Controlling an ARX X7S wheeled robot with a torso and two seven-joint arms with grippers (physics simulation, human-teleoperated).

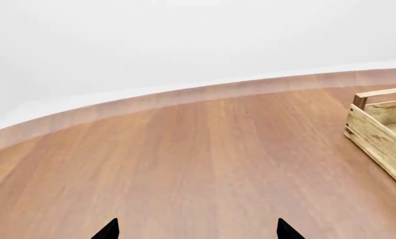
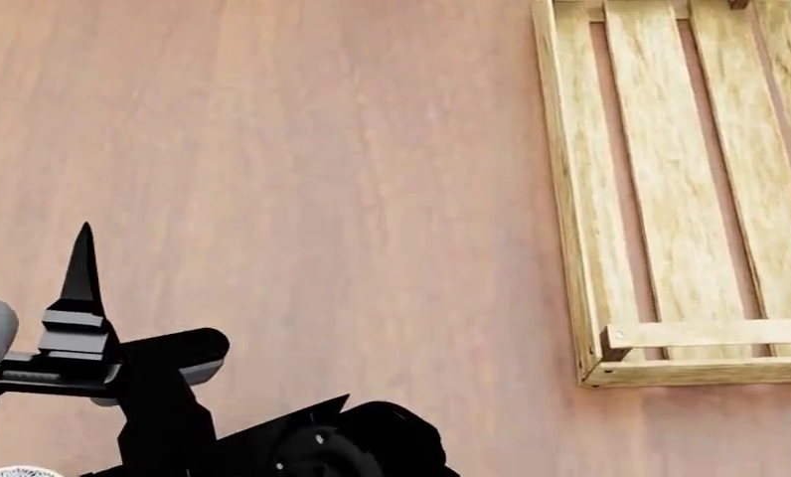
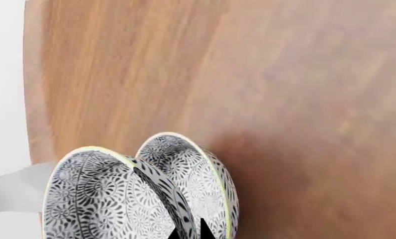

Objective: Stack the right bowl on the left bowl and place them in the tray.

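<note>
Two bowls with a black-and-white swirl pattern and pale yellow rims show in the right wrist view, and part of one at the head view's bottom left. The nearer bowl [image 3: 92, 199] overlaps the farther bowl [image 3: 184, 167]; I cannot tell whether they touch. My right gripper [image 3: 191, 233] is shut on the nearer bowl's wall, one black tip on each side of it. The light-wood slatted tray [image 2: 568, 199] lies at the head view's right with nothing in the part that shows, and its corner [image 1: 377, 132] appears in the left wrist view. My left gripper [image 1: 198, 231] is open over bare table, left of the tray.
The brown wooden table [image 2: 343, 179] fills the head view. Its far edge [image 1: 184, 97] curves across the left wrist view, and another edge [image 3: 32, 99] runs close beside the bowls. My left arm [image 2: 170, 397] occupies the head view's lower left corner.
</note>
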